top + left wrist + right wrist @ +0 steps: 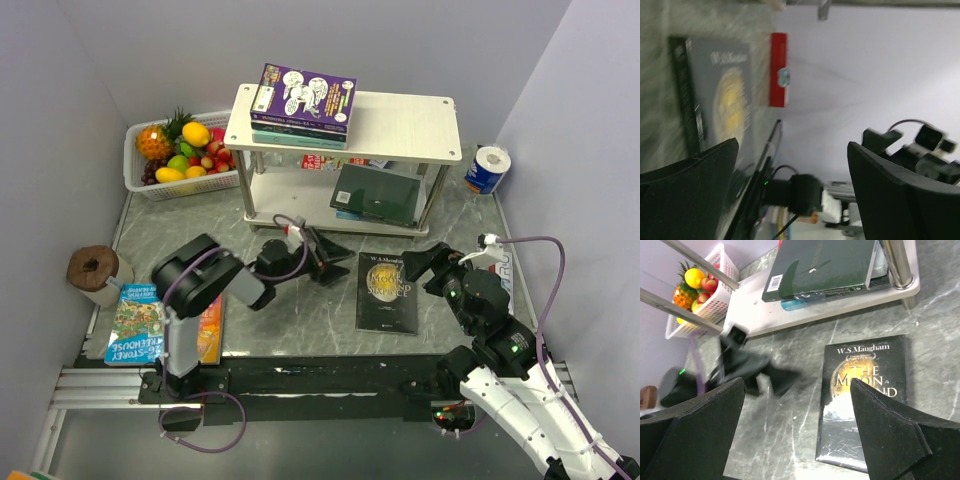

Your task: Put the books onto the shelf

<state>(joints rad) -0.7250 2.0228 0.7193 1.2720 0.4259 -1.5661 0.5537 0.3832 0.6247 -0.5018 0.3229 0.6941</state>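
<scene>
The left gripper (pixel 328 252) and the right gripper (pixel 425 270) are both seen spread, nothing pinched. Between them the black book (pixel 388 292) is laid flat in the middle of the tabletop (pixel 300 315), near the shelf (pixel 405 125).

The left wrist view is smeared throughout: the title on the black book (pixel 722 100) cannot be read, and the red carton (pixel 778 70) shows no legible print. In the right wrist view the left tool (pixel 772 380) is a dark blur, and the dark green book (pixel 825 265) runs off the top edge. From above, the left arm (pixel 190 300) covers most of the orange book (pixel 212 330). The top board of the shelf (pixel 400 125) stops just short of the far end of the green book.
</scene>
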